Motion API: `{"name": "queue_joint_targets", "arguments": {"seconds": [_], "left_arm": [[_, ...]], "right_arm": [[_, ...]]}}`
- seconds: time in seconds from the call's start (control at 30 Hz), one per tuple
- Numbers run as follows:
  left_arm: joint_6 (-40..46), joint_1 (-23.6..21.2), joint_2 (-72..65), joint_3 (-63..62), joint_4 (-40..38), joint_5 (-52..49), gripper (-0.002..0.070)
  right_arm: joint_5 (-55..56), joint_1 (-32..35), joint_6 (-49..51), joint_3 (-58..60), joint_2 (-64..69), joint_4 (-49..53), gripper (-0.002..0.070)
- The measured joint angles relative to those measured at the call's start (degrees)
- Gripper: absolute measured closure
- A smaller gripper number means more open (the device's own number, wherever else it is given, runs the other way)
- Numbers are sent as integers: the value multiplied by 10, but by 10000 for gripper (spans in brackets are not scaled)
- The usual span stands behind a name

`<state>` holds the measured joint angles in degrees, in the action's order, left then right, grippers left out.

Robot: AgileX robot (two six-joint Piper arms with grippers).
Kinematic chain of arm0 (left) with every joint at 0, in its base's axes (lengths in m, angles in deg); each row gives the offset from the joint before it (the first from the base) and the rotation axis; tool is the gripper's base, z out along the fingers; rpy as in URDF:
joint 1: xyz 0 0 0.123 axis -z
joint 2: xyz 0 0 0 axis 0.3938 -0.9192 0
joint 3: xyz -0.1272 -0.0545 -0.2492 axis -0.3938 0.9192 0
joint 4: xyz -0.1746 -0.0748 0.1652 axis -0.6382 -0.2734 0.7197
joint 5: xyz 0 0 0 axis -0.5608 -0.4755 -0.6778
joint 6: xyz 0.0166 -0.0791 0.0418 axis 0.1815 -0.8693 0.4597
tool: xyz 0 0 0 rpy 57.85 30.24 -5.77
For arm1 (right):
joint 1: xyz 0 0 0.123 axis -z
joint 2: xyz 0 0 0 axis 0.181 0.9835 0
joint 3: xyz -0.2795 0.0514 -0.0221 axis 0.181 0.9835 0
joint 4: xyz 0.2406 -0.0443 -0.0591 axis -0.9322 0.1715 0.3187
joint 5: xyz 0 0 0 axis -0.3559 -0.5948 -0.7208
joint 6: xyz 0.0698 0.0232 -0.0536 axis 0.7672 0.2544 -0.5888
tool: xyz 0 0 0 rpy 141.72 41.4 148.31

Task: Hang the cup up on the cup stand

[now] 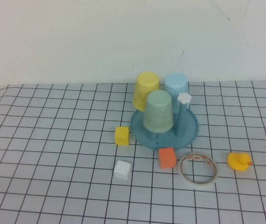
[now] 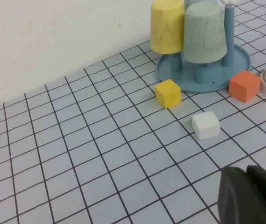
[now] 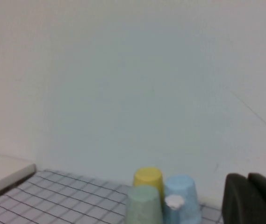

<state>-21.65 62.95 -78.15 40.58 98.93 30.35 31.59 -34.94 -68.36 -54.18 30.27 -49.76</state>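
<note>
Mint cup (image 1: 158, 110) sits upside down on cup stand (image 1: 187, 133) w/ yellow & blue cups; left claw (image 2: 249, 196) & right claw (image 3: 254, 198) well apart from it, both shut.

Bright, even light, faint shadows; right wrist view soft and hazy.

Very little of the robot shows. The left gripper (image 2: 252, 196) appears in its own wrist view only as a matte black, rounded plastic block with a narrow vertical seam dividing it into two parts. The right gripper (image 3: 254, 198) looks the same in its wrist view: a dark, smooth-edged black mass split by a thin seam. At the near left corner of the high view sits a small dark sliver.
</note>
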Motion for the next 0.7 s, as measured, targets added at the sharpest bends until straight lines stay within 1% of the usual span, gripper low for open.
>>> {"name": "queue_joint_targets", "arguments": {"seconds": [0.17,0.33,0.53,0.57,0.63,0.67,0.7], "left_arm": [[0,0,0,0,0,0,676],[0,0,0,0,0,0,676],[0,0,0,0,0,0,676],[0,0,0,0,0,0,676],[0,0,0,0,0,0,676],[0,0,0,0,0,0,676],[0,0,0,0,0,0,676]], "right_arm": [[30,0,-20,30,0,-1,673],[31,0,-94,40,0,-1,674],[31,0,-112,46,-1,-1,674],[31,0,-103,52,-4,1,674],[33,0,-43,65,-14,56,674],[33,1,46,75,-23,123,674],[33,6,145,83,-32,214,674]]}}
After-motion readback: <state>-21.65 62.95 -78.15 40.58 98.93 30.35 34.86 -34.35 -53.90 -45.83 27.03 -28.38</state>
